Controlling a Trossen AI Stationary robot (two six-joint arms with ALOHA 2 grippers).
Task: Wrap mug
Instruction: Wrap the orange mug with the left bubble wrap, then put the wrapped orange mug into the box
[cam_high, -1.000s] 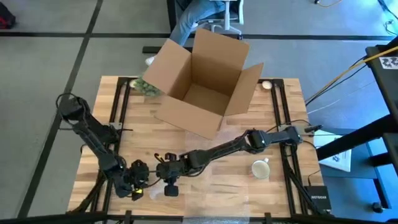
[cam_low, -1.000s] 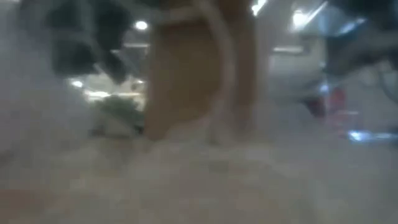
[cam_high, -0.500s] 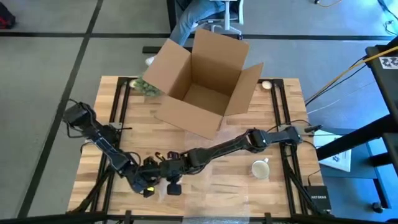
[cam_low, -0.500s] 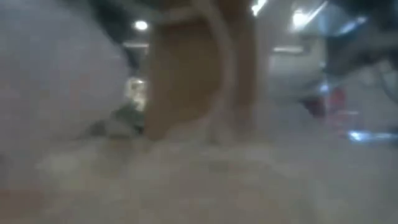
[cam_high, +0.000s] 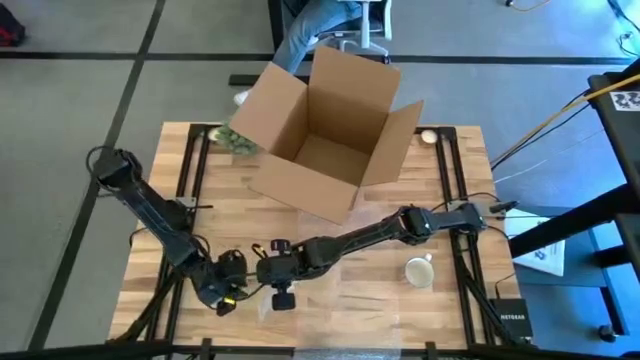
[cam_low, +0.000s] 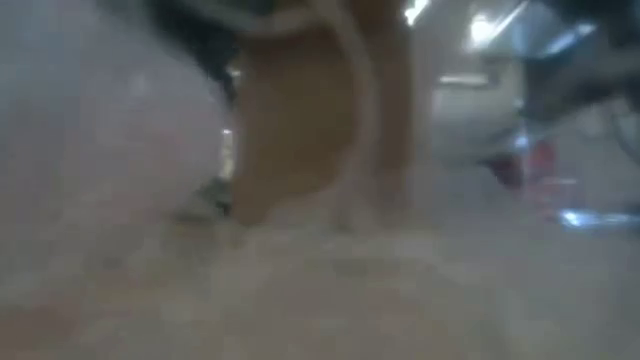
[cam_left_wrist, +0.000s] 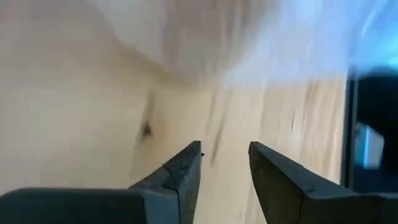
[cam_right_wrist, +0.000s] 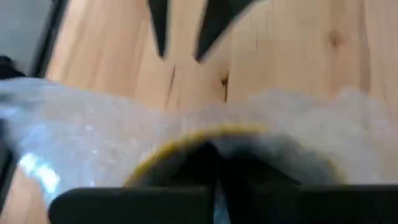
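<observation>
Filling most of the high view, the pale wooden table carried everything. The largest thing on it was the open brown cardboard box, at the middle of the back edge with its flaps spread.

Next in size was the clear sheet of bubble wrap, lying down the middle of the table, from near the box to the front edge. It looked light, limp and slippery, likely to sag and fold on itself, so it is best pinched at an edge or corner and lifted by two points.

The right gripper reached across to it, and in its wrist view the fingers appeared pinched together on the sheet's near edge. The left gripper sat low just beside it, near the front-left corner. Its fingers were parted over bare wood with nothing between them, the wrap just ahead.

The small cream ceramic mug lay near the front-right corner, well apart from the wrap and both grippers. It should be rigid, smooth, breakable and fairly heavy for its size. The rim or the handle offers the surest hold, and it wants a gentle set-down.

Nothing stood between mug and sheet except the right arm stretched across the table. A green bundle beside the box's left corner and a small round pale object at the back-right corner lay out of the way.
</observation>
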